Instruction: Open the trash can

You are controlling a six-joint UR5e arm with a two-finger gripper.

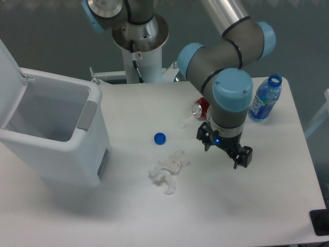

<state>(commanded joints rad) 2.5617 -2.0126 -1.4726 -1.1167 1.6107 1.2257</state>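
Observation:
The trash can is a large white bin at the table's left edge. Its lid stands raised at the far left, so the inside shows. A grey tab sits on its front rim. My gripper hangs over the table right of centre, far from the bin, pointing down. Its fingers are spread, it is open, and nothing is between them.
A blue bottle cap and a crumpled clear wrapper lie between bin and gripper. A red can lies on its side behind the gripper. A small white cap lies near it. A capped blue bottle stands at the back right.

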